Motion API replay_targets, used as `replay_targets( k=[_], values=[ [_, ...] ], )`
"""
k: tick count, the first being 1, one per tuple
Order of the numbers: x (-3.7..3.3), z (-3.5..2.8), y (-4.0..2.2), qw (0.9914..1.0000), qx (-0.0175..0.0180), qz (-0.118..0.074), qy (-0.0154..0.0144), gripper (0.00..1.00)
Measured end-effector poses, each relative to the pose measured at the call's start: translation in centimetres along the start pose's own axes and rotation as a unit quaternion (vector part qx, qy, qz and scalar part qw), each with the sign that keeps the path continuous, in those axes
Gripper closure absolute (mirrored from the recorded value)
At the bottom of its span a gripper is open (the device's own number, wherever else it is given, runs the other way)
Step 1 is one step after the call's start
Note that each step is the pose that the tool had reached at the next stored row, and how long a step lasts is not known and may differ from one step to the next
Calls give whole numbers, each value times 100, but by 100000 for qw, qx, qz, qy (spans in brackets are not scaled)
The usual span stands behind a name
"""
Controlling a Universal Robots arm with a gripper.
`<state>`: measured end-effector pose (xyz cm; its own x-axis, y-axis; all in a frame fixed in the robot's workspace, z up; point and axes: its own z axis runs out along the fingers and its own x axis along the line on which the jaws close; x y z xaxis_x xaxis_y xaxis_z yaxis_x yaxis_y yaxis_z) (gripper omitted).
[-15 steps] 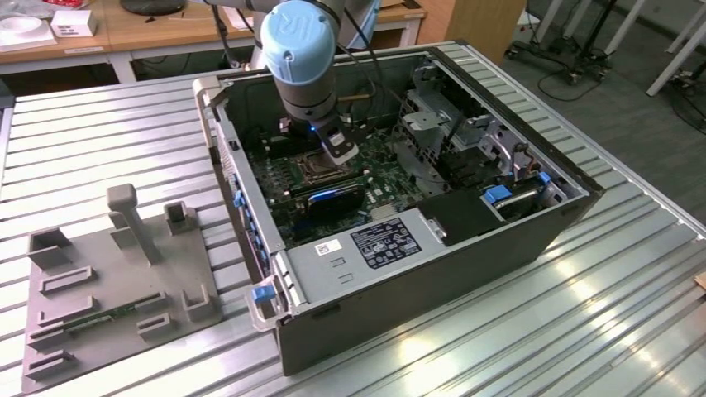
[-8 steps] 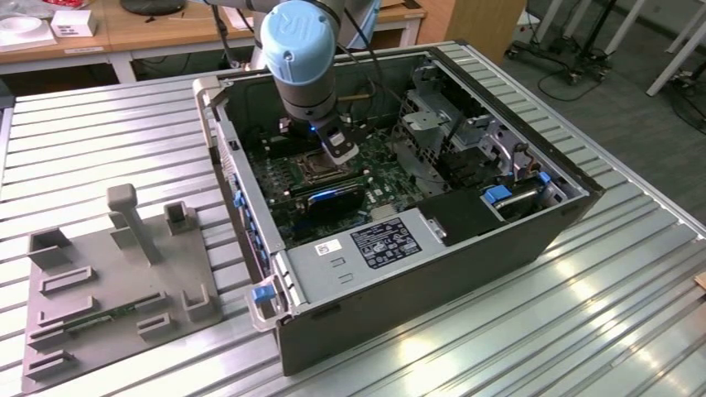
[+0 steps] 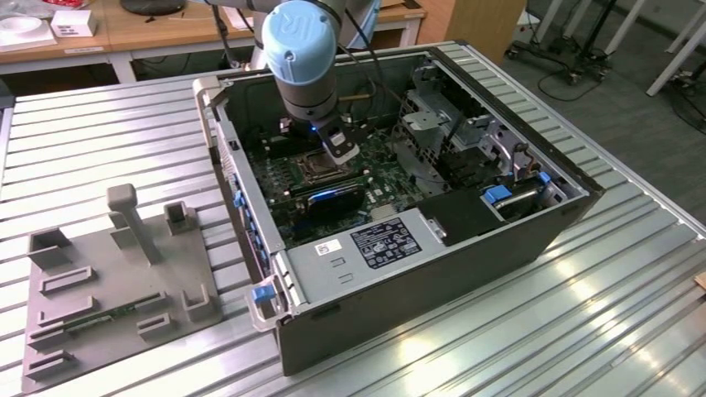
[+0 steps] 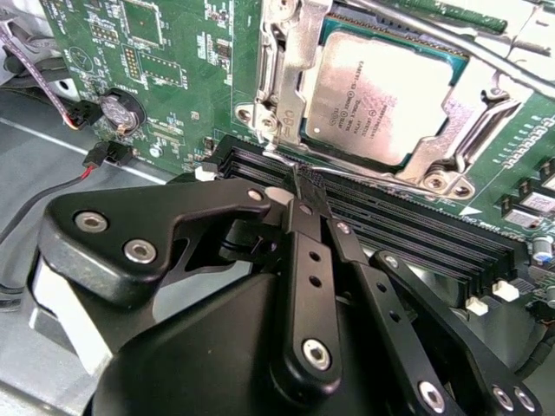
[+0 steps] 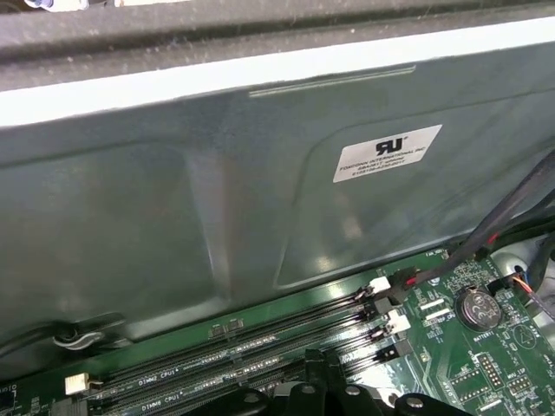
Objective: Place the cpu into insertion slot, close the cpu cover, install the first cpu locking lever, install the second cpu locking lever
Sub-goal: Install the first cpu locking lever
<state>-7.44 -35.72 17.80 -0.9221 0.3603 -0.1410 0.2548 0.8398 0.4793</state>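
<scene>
One gripper (image 4: 299, 186) with fingers pinched together touches a thin locking lever (image 4: 282, 165) beside the cpu (image 4: 377, 95), seated under the cpu cover (image 4: 290, 43).

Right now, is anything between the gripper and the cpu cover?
Nothing visible does: the black gripper has its tips at the edge of the square silver metal cpu cover, above the long black memory slots.
</scene>
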Motion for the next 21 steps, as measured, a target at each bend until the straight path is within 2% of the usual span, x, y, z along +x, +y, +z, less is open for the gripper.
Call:
replay_targets(
  k=[7,16,21],
  values=[
    [-6,-30,17,100000,-17,-3,8,89],
    [-9,-31,18,100000,-15,-31,25,89],
    [-10,-30,18,100000,-134,-153,138,89]
  ],
)
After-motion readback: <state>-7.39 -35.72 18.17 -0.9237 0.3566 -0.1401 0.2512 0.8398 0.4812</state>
